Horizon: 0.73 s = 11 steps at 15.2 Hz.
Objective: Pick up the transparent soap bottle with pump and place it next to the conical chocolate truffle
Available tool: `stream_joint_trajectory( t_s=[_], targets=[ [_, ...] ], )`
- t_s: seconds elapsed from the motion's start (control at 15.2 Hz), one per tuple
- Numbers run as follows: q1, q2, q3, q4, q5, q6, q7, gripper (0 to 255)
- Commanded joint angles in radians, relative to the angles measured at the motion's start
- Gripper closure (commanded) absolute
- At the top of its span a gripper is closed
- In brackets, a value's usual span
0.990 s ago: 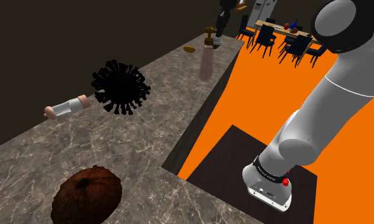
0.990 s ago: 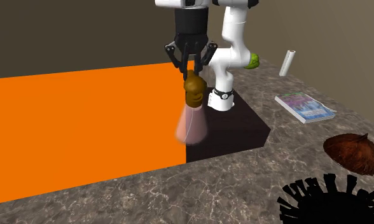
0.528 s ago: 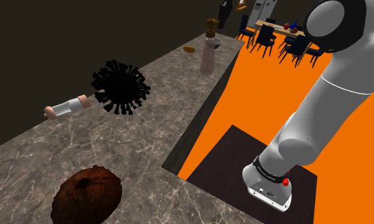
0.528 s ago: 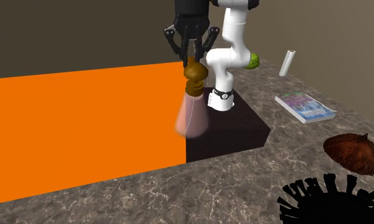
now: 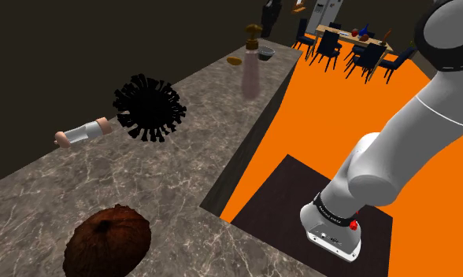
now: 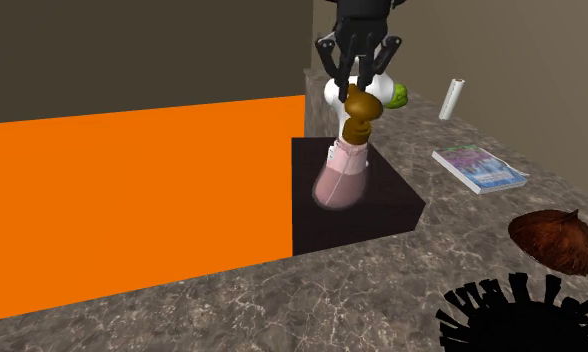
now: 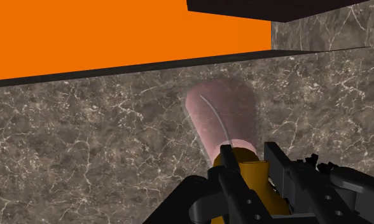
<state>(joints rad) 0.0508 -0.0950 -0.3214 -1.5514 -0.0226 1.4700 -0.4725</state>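
While fingers (image 6: pixel 340 72) clasp its brown pump (image 6: pixel 359 104) | soap bottle (image 6: pixel 340 178) has shifted toward second exterior view's right

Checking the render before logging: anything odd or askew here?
The soap bottle hangs tilted, clasped only by its brown pump in the end effector. A spiky, flat-black shape sits on the counter, unshaded.

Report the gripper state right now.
The gripper is shut on the soap bottle, clasping it by its brown pump.
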Motion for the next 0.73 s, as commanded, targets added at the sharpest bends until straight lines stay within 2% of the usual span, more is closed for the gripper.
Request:
stream_joint_trajectory(
  t_s=[0.0, 0.66],
  targets=[
    [0.024, -0.031, 0.032, -0.037, -0.007, 0.008, 0.058, 255],
    [0.125, -0.124, 0.188, -0.141, -0.003, 0.016, 0.317, 255]
  ],
)
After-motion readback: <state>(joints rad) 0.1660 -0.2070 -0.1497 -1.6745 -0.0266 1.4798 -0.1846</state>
